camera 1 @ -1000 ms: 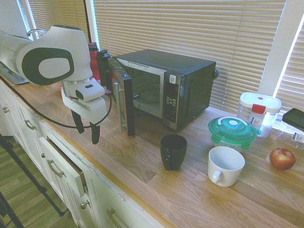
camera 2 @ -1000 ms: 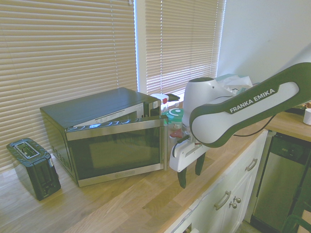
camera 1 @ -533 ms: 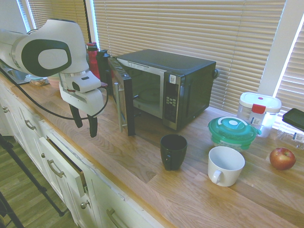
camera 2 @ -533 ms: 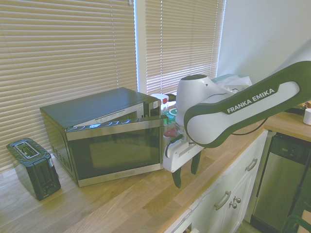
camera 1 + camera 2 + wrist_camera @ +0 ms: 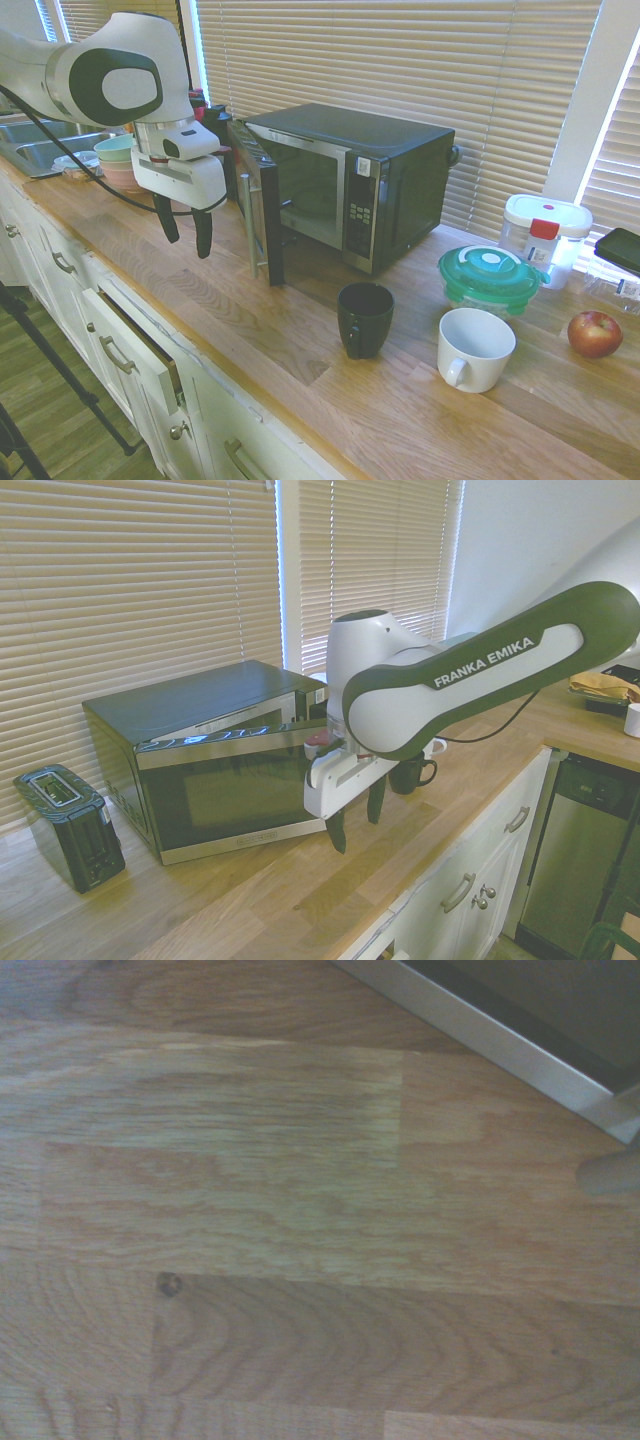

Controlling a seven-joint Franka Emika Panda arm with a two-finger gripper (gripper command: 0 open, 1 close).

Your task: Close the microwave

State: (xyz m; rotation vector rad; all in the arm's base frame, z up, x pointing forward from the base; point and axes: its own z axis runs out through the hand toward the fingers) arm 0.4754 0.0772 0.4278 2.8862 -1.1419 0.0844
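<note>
The black microwave (image 5: pixel 370 170) with steel front trim sits on the wooden counter, its dark glass door (image 5: pixel 262 210) swung out towards the counter's front edge. In the second exterior view the door (image 5: pixel 240 785) stands partly ajar from the body. My gripper (image 5: pixel 186 228) hangs fingers-down just above the counter, a short way outside the door's outer face, open and empty. Seen from the other side, the gripper (image 5: pixel 356 818) is close in front of the door's free edge, not touching it. The wrist view shows wood grain and the door's steel bottom edge (image 5: pixel 500 1030).
A black mug (image 5: pixel 364 318), white mug (image 5: pixel 473 348), green-lidded container (image 5: pixel 490 277), white tub (image 5: pixel 543 232) and apple (image 5: pixel 594 333) sit right of the microwave. Stacked bowls (image 5: pixel 113 160) and a sink (image 5: pixel 35 152) lie behind the arm. A black toaster (image 5: pixel 65 825) stands beside the microwave.
The gripper has risen slightly and moved along the counter towards the microwave door, ending much nearer its outer face. The door's angle looks unchanged.
</note>
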